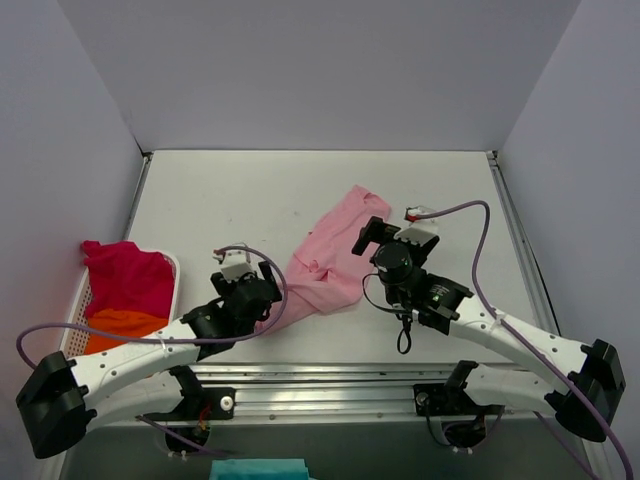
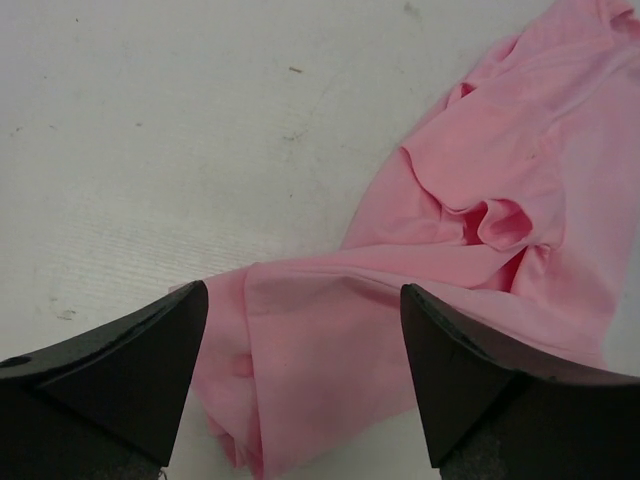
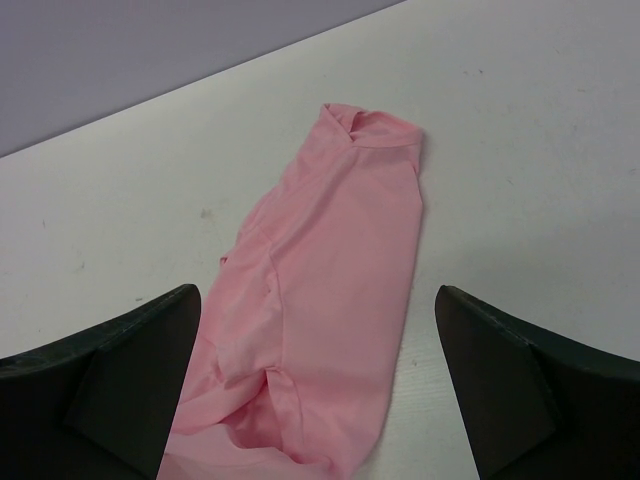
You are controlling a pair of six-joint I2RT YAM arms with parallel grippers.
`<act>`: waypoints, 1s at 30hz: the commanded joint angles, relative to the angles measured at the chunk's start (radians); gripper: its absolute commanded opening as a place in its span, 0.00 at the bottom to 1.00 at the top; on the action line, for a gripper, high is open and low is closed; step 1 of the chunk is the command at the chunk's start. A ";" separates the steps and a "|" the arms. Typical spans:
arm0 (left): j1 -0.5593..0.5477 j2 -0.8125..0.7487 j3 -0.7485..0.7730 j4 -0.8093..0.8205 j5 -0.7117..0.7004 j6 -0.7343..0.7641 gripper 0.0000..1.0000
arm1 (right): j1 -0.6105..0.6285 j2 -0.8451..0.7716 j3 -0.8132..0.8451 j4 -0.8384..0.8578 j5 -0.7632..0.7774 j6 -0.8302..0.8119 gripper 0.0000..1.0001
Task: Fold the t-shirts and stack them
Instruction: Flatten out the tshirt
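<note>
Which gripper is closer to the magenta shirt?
Left. The left gripper is right of the magenta shirt, at the near end of the pink shirt; the right gripper is beyond that shirt, farther right.

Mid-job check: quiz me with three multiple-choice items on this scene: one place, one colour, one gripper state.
1. Where is the pink t-shirt? A on the table; B draped over an arm; C hanging off the far edge.
2. The shirts in the white basket are: A blue and green; B magenta-red and orange; C white and grey.
3. The grippers are: A both shut; B one shut; C both open.
Key: 1A, it lies crumpled there. 2B, magenta-red shirt beside orange shirt. 3C, left gripper and right gripper show spread fingers, nothing clamped.
</note>
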 commanded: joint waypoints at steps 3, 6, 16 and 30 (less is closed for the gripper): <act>-0.010 0.122 0.005 0.037 0.045 -0.080 0.82 | 0.000 -0.016 0.010 -0.018 0.071 0.046 1.00; -0.013 0.151 -0.015 0.106 0.049 -0.072 0.82 | -0.002 -0.007 0.004 -0.009 0.067 0.054 1.00; 0.068 0.242 -0.081 0.341 0.071 -0.002 0.82 | -0.003 0.051 0.012 -0.003 0.059 0.068 1.00; 0.169 0.216 -0.164 0.471 0.221 -0.012 0.82 | -0.005 0.123 0.024 0.005 0.061 0.074 1.00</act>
